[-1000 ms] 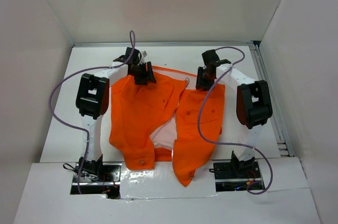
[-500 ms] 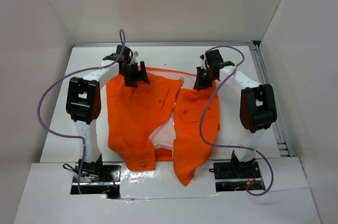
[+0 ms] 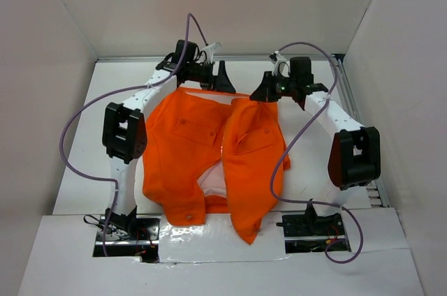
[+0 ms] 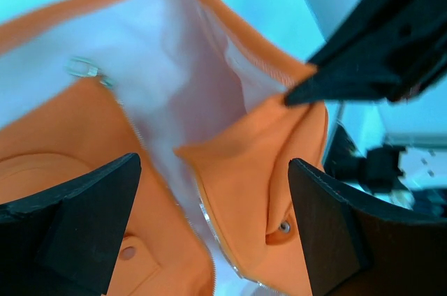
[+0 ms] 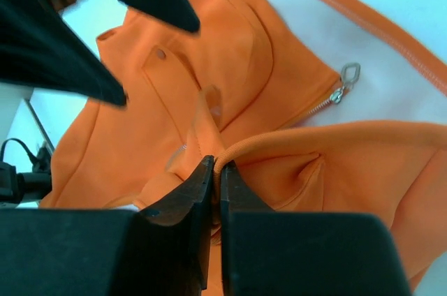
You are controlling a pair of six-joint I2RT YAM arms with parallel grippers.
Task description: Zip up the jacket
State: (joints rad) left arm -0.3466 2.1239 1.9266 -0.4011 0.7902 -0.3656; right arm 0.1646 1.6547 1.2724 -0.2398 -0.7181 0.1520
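Jacket (image 3: 209, 163) lies centred on the desk (image 3: 91, 170), fronts now drawn together at 12 o'clock. Left hand (image 3: 227, 83) has let go, wide above the bottom hem; right hand (image 3: 260, 93) pinches the right panel's far edge. Zipper (image 5: 328, 97) still unjoined.

- left gripper (image 3: 225, 81): off left front near the bottom hem, now raised by far hem edge; jaws gone from partly open to spread wide, nothing between them
- right gripper (image 3: 266, 93): jaws closed down, now pinching far edge of right front panel (image 3: 253, 156)
- right front panel dragged leftward, its far end now against left front; gap between fronts narrower, less pale lining (image 3: 211, 183) showing
- right arm elbow (image 3: 355, 158) swung outward, nearer base
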